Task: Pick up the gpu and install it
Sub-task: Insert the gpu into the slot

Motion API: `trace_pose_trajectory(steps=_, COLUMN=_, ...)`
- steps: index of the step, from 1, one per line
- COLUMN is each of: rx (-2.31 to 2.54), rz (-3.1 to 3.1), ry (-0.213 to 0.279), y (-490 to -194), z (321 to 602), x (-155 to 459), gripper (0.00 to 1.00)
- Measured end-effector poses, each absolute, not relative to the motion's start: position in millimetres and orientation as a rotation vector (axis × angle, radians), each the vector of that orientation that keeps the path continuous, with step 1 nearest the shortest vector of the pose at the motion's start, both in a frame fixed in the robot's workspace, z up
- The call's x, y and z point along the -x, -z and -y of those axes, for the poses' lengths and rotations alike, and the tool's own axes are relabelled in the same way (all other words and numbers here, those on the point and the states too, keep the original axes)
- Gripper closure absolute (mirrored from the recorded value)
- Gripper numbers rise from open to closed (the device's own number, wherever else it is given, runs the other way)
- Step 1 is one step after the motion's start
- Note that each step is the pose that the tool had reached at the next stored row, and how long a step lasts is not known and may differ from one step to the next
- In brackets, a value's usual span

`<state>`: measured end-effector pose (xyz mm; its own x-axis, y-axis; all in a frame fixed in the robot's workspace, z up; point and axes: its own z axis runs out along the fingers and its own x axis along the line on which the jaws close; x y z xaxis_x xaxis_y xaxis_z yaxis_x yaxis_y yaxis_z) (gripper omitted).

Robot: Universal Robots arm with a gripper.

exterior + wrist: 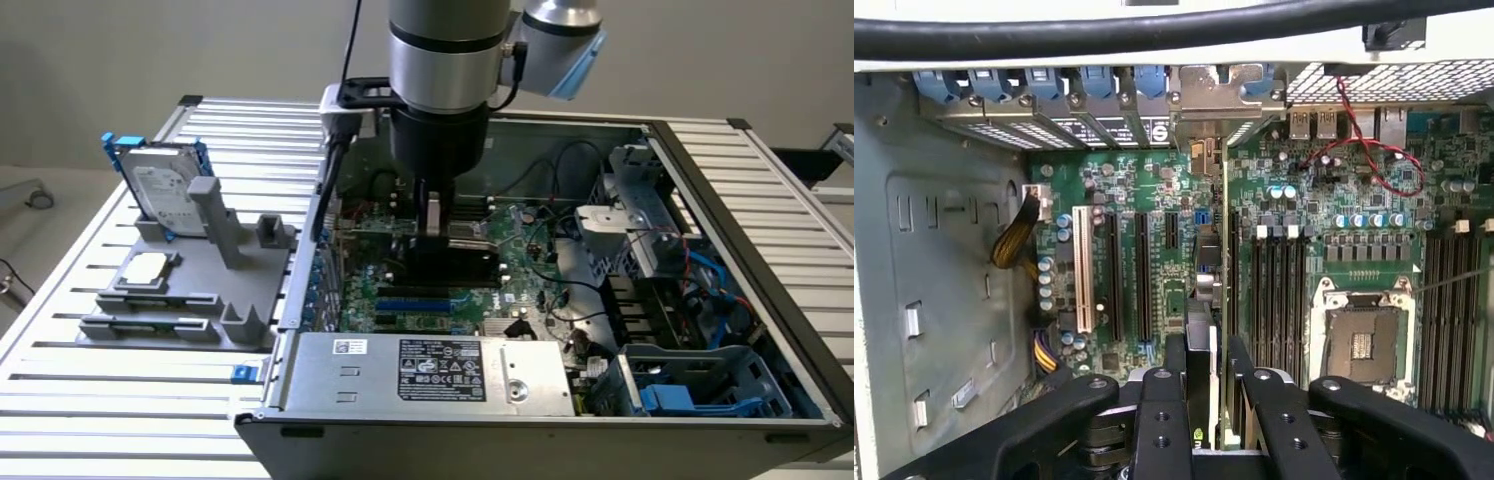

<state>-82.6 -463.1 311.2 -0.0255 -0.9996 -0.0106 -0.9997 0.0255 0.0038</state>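
Exterior view: black gripper (438, 228) lowered into open grey metal computer case (787, 300), clamped on thin flat black-faced gpu card (461, 262), held upright just over green motherboard (527, 225). Outside case, at exterior view's left: silver hard drive in blue frame (167, 190) and small square silver processor chip (147, 266) on grey holder (240, 325).

Wrist view: black fingers (1162, 420) pressed against both faces of gpu card (1214, 295), seen edge-on, with silver end bracket (1204, 100) at case's rear slots. Seated or not: cannot tell.

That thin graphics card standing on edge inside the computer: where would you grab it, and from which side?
By its upper long edge, from straight above, pinching the two flat faces. The graphics card stands on edge over the main board. It is thin enough for the claw to straddle, as it does here. Its lower edge probably needs to stay free for the slot.
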Motion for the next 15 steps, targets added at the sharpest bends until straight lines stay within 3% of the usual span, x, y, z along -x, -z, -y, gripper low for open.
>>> trace_pose_trajectory(steps=15, rx=2.189, rz=-2.246, ry=-0.016, y=-303.0, z=465.0, x=85.9, gripper=0.74)
